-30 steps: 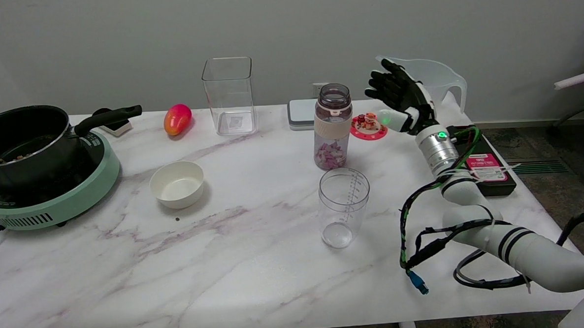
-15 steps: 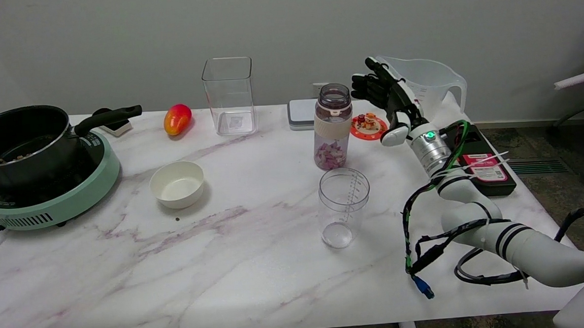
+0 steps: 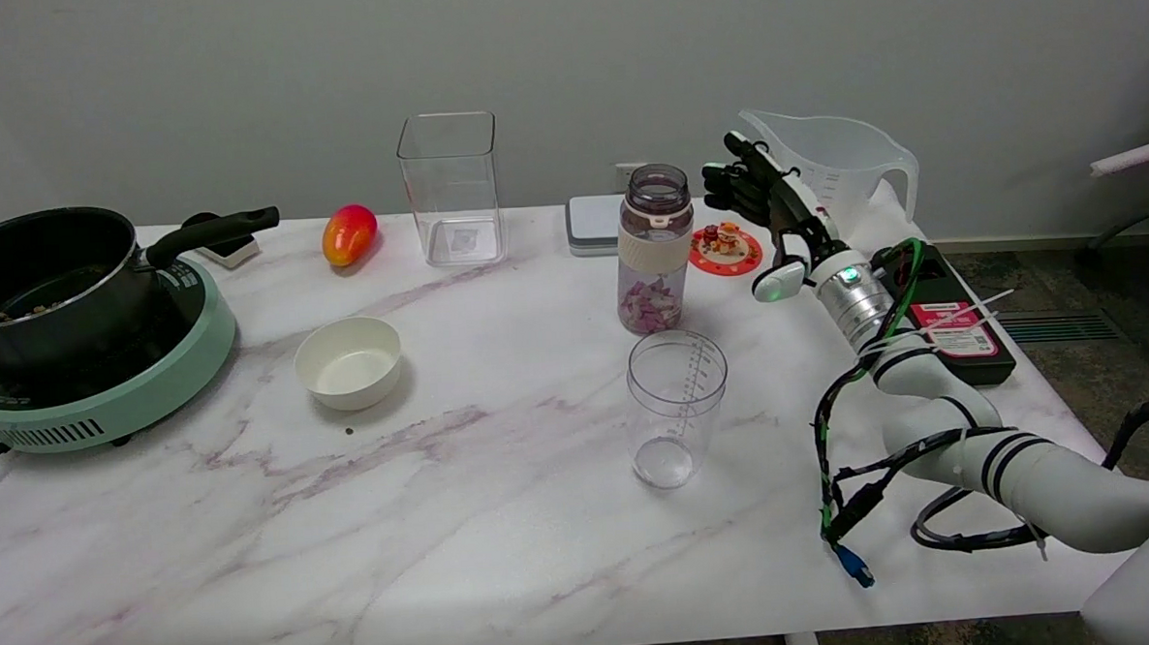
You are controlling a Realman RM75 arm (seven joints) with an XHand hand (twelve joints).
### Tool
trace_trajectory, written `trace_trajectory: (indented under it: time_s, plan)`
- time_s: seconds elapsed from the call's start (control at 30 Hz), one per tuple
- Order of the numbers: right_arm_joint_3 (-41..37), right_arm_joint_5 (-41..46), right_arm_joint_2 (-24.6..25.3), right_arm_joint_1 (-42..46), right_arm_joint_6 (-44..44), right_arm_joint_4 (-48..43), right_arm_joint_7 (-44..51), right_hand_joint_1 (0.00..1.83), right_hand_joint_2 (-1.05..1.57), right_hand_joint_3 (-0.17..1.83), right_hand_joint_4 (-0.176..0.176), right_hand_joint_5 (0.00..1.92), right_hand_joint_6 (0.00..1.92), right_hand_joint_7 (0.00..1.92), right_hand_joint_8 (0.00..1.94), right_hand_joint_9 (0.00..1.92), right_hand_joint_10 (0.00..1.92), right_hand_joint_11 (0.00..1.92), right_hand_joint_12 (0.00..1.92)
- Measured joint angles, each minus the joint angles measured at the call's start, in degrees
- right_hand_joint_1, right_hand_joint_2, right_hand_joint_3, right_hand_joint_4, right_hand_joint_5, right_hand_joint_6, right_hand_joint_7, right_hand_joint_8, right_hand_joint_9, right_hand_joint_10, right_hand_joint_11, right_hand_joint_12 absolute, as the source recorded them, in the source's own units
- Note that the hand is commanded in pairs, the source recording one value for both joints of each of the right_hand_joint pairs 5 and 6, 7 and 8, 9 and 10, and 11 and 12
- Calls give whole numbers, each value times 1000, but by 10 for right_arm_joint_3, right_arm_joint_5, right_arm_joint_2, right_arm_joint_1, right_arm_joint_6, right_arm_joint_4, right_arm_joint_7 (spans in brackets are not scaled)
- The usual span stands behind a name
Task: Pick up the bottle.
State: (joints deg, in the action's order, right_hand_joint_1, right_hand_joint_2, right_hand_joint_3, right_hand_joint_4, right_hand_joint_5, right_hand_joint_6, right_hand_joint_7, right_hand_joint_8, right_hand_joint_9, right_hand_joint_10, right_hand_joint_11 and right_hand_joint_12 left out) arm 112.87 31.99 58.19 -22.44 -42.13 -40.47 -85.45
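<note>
Bottle (image 3: pixel 656 249): clear round plastic, beige band, pink pieces inside, upright on table (image 3: pixel 467 521).
Table: smooth white marble pattern.
Robot hand (image 3: pixel 771 207): black fingers apart, holding nothing, right of bottle.

Black saucepan (image 3: pixel 44 278) on mint-green round hotplate (image 3: pixel 102 392), far left. Red-orange mango (image 3: pixel 349 234) and tall clear square container (image 3: pixel 450 188) at back. White round bowl (image 3: pixel 348 362) mid-left. Clear measuring cup (image 3: pixel 677 407) at centre. Clear plastic jug (image 3: pixel 844 165), red coaster (image 3: pixel 725 249), black box (image 3: pixel 958 340) at right.
</note>
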Motion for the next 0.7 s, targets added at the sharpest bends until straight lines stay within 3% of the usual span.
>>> trace_trajectory:
  time_s: [0.7]
  plan:
    - [19, -54, 31, -45, 22, 82, -21, 1185, -1047, 907, 0, 88, 88, 406, 406, 379, 379, 429, 429]
